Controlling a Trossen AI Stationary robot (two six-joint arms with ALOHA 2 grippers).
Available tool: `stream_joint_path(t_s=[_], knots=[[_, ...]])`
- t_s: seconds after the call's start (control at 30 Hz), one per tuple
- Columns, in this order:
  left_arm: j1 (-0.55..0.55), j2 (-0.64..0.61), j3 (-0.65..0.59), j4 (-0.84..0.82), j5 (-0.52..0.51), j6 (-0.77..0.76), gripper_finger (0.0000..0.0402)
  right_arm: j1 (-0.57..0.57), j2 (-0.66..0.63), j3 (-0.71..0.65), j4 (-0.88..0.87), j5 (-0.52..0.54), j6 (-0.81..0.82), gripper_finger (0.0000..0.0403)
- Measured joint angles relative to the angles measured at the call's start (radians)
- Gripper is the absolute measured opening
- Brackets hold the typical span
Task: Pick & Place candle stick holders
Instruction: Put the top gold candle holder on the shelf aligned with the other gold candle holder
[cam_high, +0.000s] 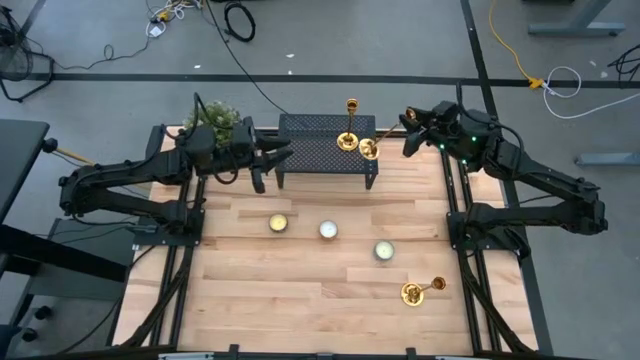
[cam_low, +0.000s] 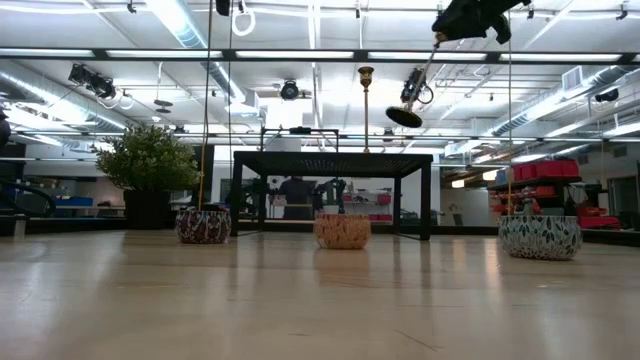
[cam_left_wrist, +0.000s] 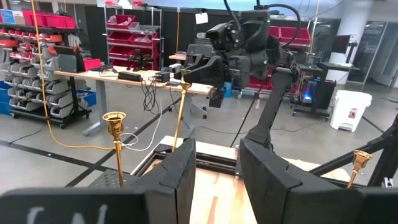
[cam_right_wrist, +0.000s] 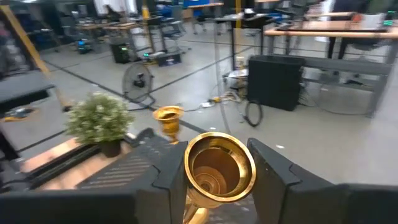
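A: High view first. We see the right gripper (cam_high: 412, 131) beside the black rack (cam_high: 325, 150), squeezing a gold candlestick (cam_high: 372, 147) by its stem, tipped sideways.

B: We see another candlestick (cam_high: 350, 125) standing up on the rack, and a third one (cam_high: 420, 291) standing on the wood table (cam_high: 300, 280) near the front.

A: What about the left gripper (cam_high: 262, 160)?

B: It waits by the plant (cam_high: 215, 120). Its fingers are a little apart and hold nothing. The low view cuts off the right gripper at the top.

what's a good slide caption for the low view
Right pincer holds a tilted gold candlestick above the black rack, beside one standing upright.
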Motion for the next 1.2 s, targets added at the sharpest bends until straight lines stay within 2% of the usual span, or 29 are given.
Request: stream_joint_path(t_s=[0.23,0.4,0.6,0.83,1.03,1.2], knots=[[0.000,0.000,0.000,0.000,-0.006,0.000,0.0128,0.047,0.086,0.000,0.040,-0.103,-0.047,0.0132],[0.000,0.000,0.000,0.000,-0.006,0.000,0.0128,0.075,0.157,0.000,0.051,-0.126,-0.049,0.0132],[0.000,0.000,0.000,-0.001,-0.006,-0.001,0.0128,0.113,0.210,0.011,0.141,-0.170,-0.047,0.0132],[0.000,0.000,0.000,-0.001,-0.006,-0.002,0.0128,0.138,0.290,0.171,0.060,-0.157,-0.095,0.0132],[0.000,0.000,0.000,-0.005,-0.006,-0.002,0.0128,0.138,0.363,0.353,-0.130,-0.103,-0.137,0.0132],[0.000,0.000,0.000,-0.005,-0.006,-0.001,0.0128,0.137,0.389,0.405,-0.158,-0.085,-0.157,0.0132]])
